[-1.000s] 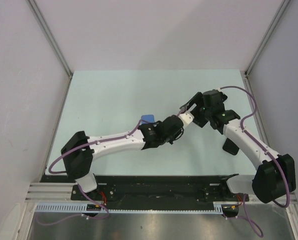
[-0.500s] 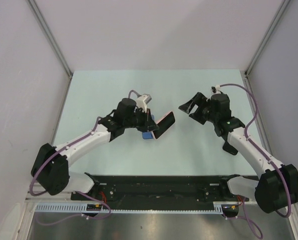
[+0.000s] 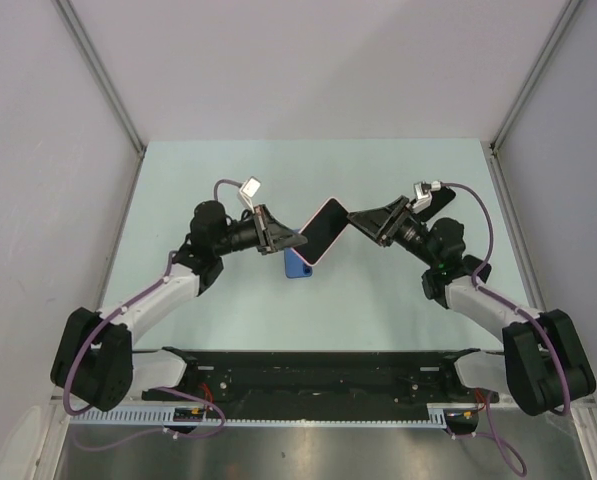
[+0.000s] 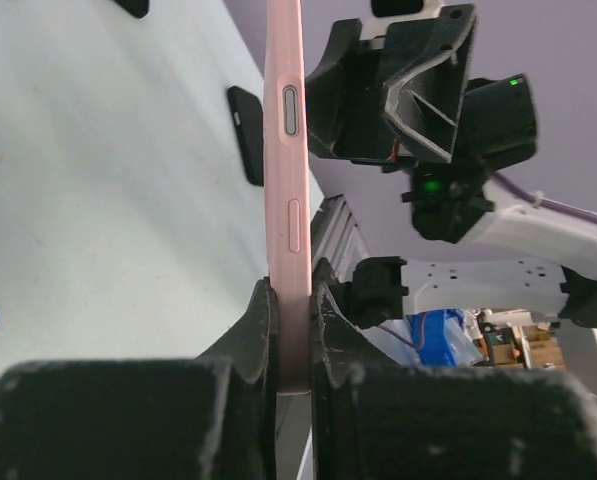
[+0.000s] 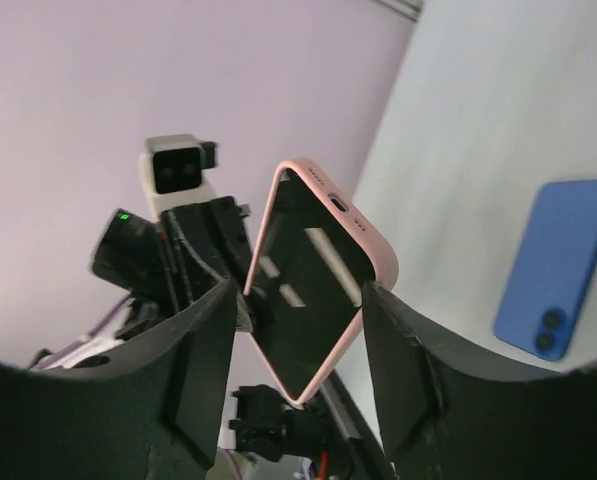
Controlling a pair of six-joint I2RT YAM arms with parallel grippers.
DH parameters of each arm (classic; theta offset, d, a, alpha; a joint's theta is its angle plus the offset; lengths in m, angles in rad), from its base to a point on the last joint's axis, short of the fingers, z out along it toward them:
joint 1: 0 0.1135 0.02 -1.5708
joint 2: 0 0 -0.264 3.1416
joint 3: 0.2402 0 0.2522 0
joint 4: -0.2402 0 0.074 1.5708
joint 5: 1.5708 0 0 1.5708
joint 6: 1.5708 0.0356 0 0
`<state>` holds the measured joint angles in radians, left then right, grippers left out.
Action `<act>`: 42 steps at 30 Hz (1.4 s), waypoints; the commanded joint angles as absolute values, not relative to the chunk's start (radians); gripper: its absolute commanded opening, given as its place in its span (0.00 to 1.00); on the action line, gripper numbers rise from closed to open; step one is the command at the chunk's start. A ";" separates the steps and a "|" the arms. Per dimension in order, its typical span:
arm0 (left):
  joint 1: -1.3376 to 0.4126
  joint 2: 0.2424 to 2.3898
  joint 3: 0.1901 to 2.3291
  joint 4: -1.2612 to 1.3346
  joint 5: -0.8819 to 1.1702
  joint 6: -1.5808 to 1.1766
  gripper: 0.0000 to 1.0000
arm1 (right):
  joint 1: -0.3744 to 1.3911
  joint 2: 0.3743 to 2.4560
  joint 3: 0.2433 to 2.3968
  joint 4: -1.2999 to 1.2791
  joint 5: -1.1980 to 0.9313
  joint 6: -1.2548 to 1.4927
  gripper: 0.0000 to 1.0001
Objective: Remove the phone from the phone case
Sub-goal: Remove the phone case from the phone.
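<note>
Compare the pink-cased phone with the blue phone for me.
The pink-cased phone is held up off the table, clamped in the left gripper; the blue phone lies flat on the table, untouched. The pink-cased phone shows its dark screen, the blue phone its back with two lenses. Both are slim rounded rectangles.

**Pink case betw. R fingers**

R gripper [image 5: 300, 300] is half open, one finger each side. The pink case [image 5: 370, 248], dark screen [image 5: 308, 290] showing, tilts betw. them. L gripper [image 5: 250, 305] holds its far end. A blue phone [image 5: 558, 265] lies flat on the table [image 5: 498, 120].

No readable text, label or number anywhere.
</note>
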<state>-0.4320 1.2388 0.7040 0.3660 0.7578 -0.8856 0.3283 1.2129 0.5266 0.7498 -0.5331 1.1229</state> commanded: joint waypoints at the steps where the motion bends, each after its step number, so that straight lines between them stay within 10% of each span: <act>1: -0.413 1.221 0.684 0.652 0.870 -1.049 0.00 | 0.330 1.287 0.494 1.103 -0.583 1.265 0.55; 30: -0.360 1.279 0.643 0.923 0.930 -1.258 0.00 | 0.321 1.330 0.428 1.345 -0.498 1.325 0.59; 42: -0.362 1.276 0.637 0.957 0.936 -1.285 0.00 | 0.354 1.459 0.468 1.580 -0.491 1.416 0.40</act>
<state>-0.3634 1.2930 0.6334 0.8467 0.9184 -1.2606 0.3458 1.4597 0.4236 1.2900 -0.4911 1.3964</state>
